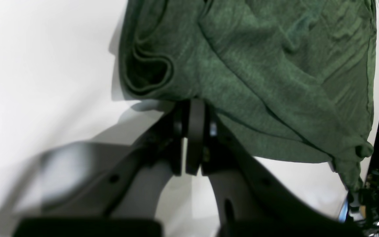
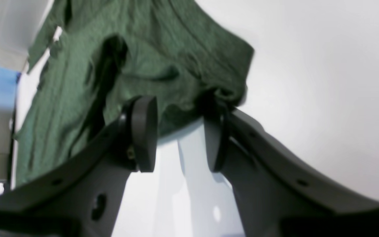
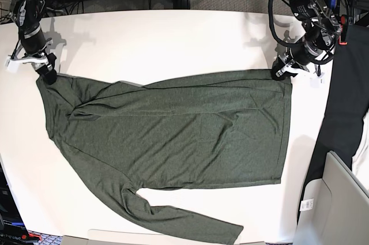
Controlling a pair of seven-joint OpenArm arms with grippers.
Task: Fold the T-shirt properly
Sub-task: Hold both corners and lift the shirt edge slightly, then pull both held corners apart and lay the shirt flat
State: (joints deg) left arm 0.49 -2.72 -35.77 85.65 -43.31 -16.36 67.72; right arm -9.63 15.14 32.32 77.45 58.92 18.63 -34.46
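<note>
White table (image 3: pixel 173 31) carries the T-shirt (image 3: pixel 173 124); left fingers (image 1: pixel 194 112) clamp its hem corner, right fingers (image 2: pixel 215 131) parted around an edge.

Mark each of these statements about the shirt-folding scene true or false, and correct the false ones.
1. The T-shirt lies spread on a white table. True.
2. The left pincer stands wide open. False: its pads are pressed together at the shirt's edge.
3. The right pincer shows a gap between its pads. True.
4. The shirt is already folded in half. False: it is laid out, one long sleeve trailing toward the near table edge.
5. A black cloth lies beside the table. True.
</note>
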